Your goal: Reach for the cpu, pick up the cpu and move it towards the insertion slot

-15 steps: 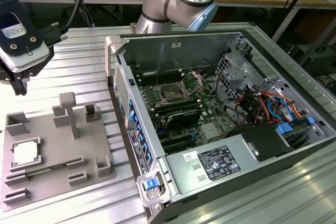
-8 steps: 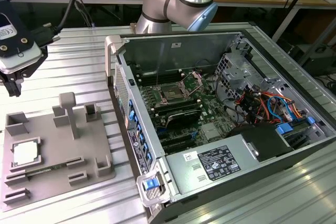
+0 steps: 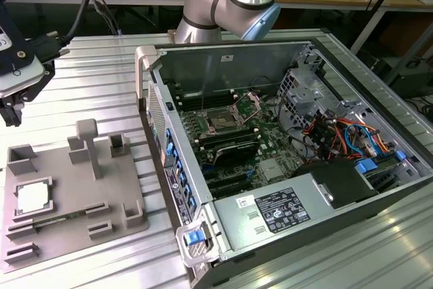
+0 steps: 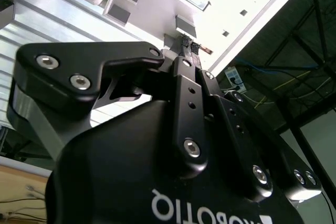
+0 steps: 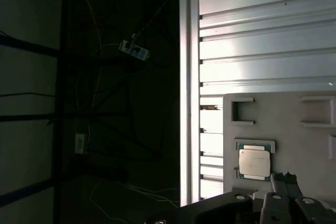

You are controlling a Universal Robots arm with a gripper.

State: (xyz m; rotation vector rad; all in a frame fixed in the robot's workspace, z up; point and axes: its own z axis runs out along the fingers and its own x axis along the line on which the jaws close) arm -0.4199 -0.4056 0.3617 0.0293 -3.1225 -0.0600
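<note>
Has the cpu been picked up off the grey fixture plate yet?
No, the cpu lies flat in its recess on the grey fixture plate, with nothing gripping it.

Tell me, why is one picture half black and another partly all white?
In the first wrist view, the half beyond the table edge is unlit room, while the ribbed metal glares; the cpu shows clearly. In the second wrist view, the surface by the table edge is washed out white. The exterior view is evenly lit.
</note>
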